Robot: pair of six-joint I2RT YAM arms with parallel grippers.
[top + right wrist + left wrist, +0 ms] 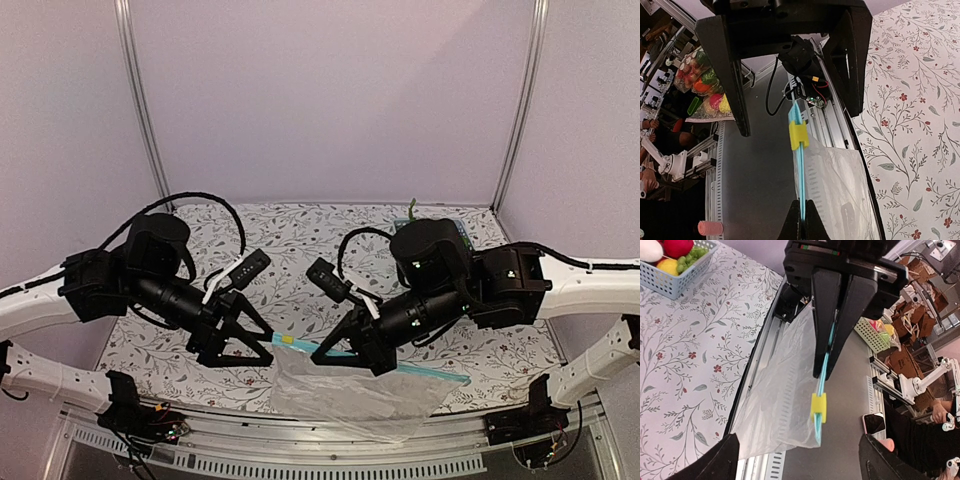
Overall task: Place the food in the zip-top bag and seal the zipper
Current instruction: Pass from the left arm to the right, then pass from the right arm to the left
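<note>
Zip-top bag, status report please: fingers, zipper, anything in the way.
Right gripper shut on zipper. Left gripper open beside yellow slider. Zip-top bag hangs over table edge; food in basket.

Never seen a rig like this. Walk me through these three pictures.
Two robot arms, the left arm and the right arm, are bolted at a table's near edge. One picture looks down from above and behind them; the other two come from a camera on each wrist. On the flowered table stands a blue basket of toy food. A clear zip-top bag hangs over the near edge. The right arm's jaws are shut on its blue zipper, beside the yellow slider. The left arm's jaws stand open, facing them, holding nothing.
</note>
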